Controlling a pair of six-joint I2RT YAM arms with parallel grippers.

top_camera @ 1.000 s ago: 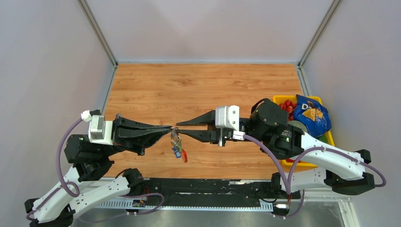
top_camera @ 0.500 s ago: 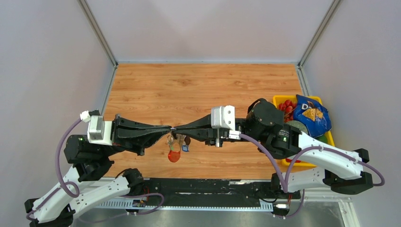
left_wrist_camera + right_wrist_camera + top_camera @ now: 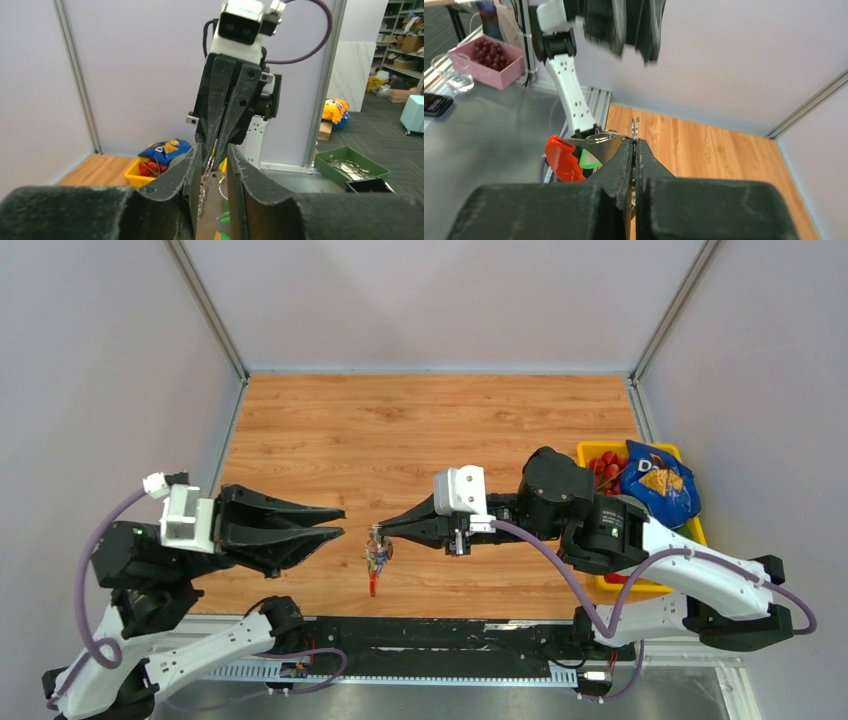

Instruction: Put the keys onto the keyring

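Steel keyring [image 3: 377, 552], red tag [image 3: 373, 586] dangling at six o'clock, hangs above the table [image 3: 420, 430], pinched in the closed jaws of our right gripper [image 3: 385, 528]. The left gripper [image 3: 340, 522], at nine o'clock, gapes part-open and empty. We'd steady the ring first; we cannot pick out the key.

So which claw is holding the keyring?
The right claw: shut on the keyring, whose tags dangle below it. The left claw stands open, clear of it.
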